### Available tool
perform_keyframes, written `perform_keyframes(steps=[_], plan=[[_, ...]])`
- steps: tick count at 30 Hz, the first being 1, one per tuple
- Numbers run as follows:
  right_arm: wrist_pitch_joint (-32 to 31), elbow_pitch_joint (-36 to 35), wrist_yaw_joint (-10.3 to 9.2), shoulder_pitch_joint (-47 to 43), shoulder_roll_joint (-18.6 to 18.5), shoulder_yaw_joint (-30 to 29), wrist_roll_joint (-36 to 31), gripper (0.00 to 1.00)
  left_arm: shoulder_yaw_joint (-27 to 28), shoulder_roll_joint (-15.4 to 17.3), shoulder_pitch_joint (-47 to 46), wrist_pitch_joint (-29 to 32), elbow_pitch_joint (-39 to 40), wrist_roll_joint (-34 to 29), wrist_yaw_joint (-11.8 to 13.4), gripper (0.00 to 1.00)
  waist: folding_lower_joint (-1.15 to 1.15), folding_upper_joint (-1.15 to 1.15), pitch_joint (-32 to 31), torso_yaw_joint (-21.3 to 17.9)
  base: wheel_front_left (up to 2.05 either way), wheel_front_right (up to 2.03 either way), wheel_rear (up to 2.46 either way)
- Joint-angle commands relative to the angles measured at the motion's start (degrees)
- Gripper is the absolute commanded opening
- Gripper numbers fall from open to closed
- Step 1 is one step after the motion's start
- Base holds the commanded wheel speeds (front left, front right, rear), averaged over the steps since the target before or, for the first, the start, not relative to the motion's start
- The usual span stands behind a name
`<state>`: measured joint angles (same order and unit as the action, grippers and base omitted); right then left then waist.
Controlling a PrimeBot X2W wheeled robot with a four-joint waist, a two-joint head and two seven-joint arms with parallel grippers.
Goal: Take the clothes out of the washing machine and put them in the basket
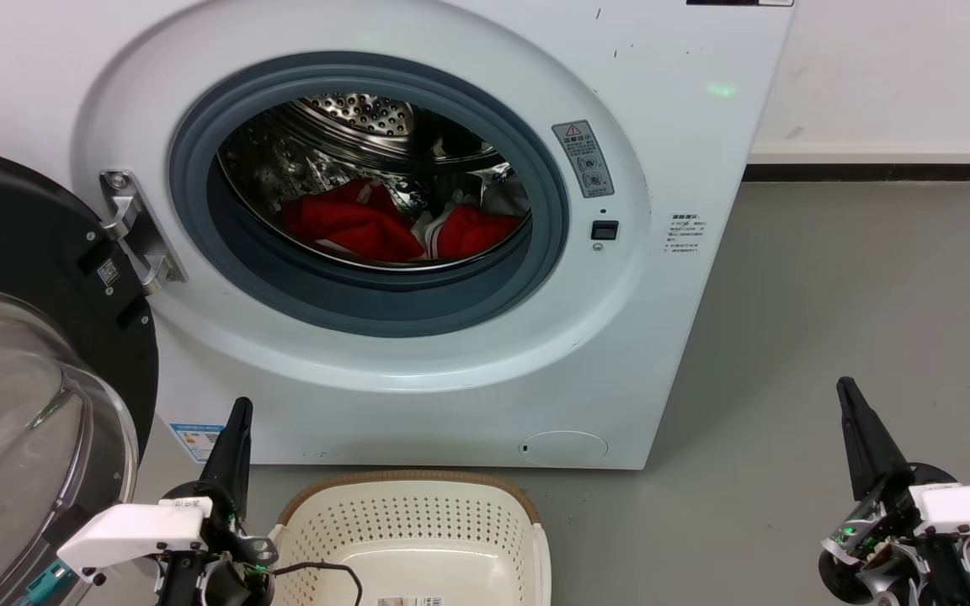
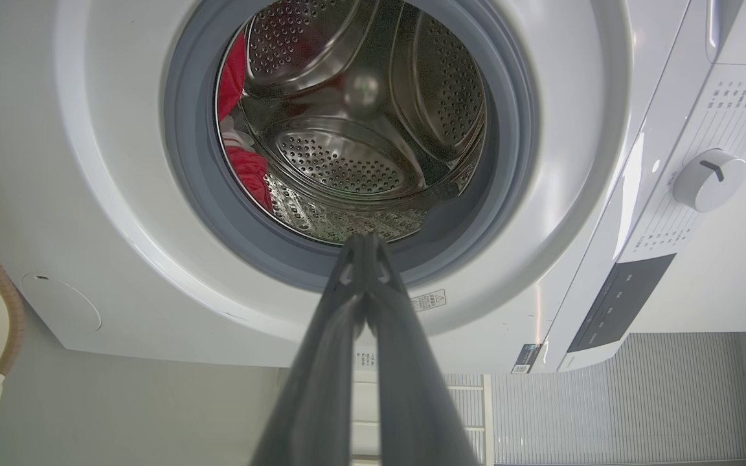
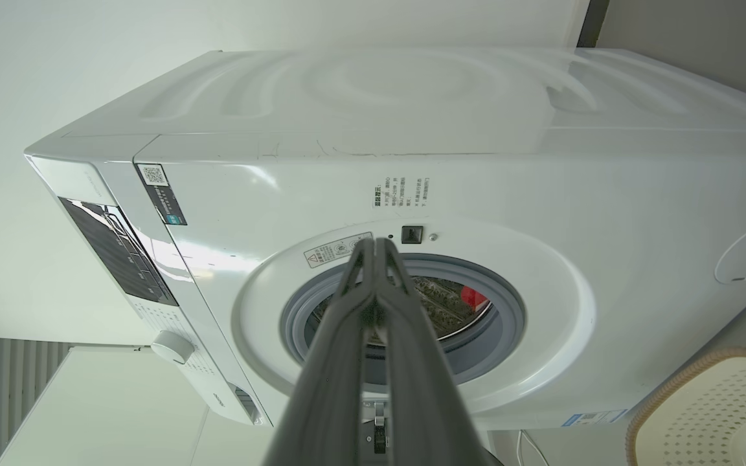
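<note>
Grey floor (image 1: 830,337) spreads under the whole scene. Nearest, at the lower left of the head view, the left gripper (image 1: 240,410) points up with its two dark fingers pressed together, nothing between them; at the lower right the right gripper (image 1: 845,389) is likewise clenched and empty, well apart from the left. Each wrist view shows its own fingertips meeting in a point. Between the two, just beside the left gripper, the basket (image 1: 405,481) stands on the floor, cream and perforated with a brown rim, a label sticker (image 1: 409,601) on its base. Right behind it rises the washing machine (image 1: 687,126); its door (image 1: 22,244), black-framed with a glass bowl, hangs swung wide to the left on a metal hinge (image 1: 135,231). Inside the grey seal (image 1: 548,244), the clothes (image 1: 359,223) lie on the bottom of the steel drum (image 1: 359,109): two red heaps with white cloth between them. Beyond stands a white wall (image 1: 872,67).
</note>
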<state>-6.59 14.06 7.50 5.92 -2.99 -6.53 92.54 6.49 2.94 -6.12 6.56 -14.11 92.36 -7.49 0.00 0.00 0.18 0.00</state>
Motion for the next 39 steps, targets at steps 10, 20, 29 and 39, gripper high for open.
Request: perform_keyframes(steps=[10, 20, 29, 39], plan=[[0.0, 0.1, -0.02, 0.7, 0.2, 0.0, -0.3, 0.00, 0.1, -0.1, -0.4, 0.1, 0.0, 0.1, -0.1, 0.00, 0.00, 0.00, 0.0, 0.0, 0.00, 0.00, 0.00], [0.0, 0.1, -0.02, 0.7, 0.2, 0.0, -0.3, 0.00, 0.1, -0.1, -0.4, 0.1, 0.0, 0.1, -0.1, 0.00, 0.00, 0.00, 0.0, 0.0, 0.00, 0.00, 0.00], [0.0, 0.1, -0.02, 0.7, 0.2, 0.0, -0.3, 0.00, 0.1, -0.1, -0.4, 0.1, 0.0, 0.1, -0.1, 0.00, 0.00, 0.00, 0.0, 0.0, 0.00, 0.00, 0.00], [2.0, 0.2, -0.01, -1.6, 0.0, 0.8, -1.5, 1.00, -0.3, -0.1, 1.6, -2.0, -0.5, -1.4, 0.0, 1.00, 0.00, 0.00, 0.1, 0.0, 0.00, 0.00, 0.00]])
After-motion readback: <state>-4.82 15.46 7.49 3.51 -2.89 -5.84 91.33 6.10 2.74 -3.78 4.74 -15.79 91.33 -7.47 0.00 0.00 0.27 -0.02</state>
